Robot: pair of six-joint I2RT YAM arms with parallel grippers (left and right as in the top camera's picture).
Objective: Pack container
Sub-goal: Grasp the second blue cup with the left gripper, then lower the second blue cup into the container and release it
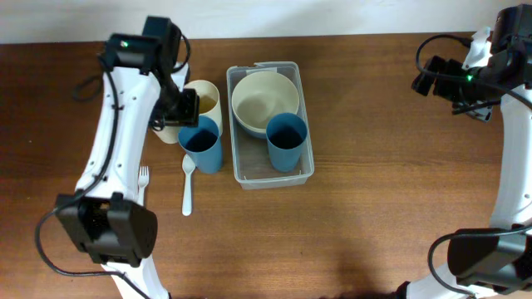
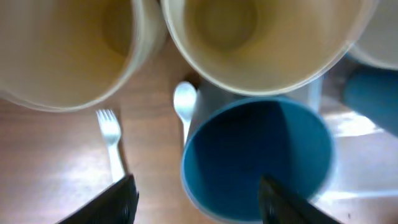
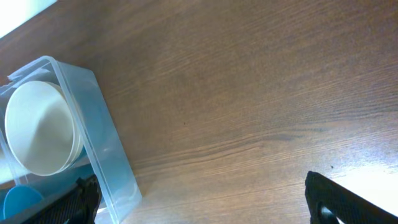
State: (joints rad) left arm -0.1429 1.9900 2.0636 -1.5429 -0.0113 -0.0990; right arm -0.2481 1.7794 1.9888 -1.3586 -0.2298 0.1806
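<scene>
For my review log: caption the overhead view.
Left end effector by a blue cup beside the container, holding a cream bowl and another blue cup.

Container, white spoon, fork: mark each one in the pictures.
container [image 1: 249, 163]: overhead, bare floor in its lower-left corner.
white spoon [image 1: 187, 191]: overhead, middle of the handle.
fork [image 2: 113, 149]: left wrist, handle just below the tines.

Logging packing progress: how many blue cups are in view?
2. One blue cup stands inside the container, beside the cream bowl; the other blue cup stands on the table left of the container, by the white spoon. None appears hidden.
</scene>
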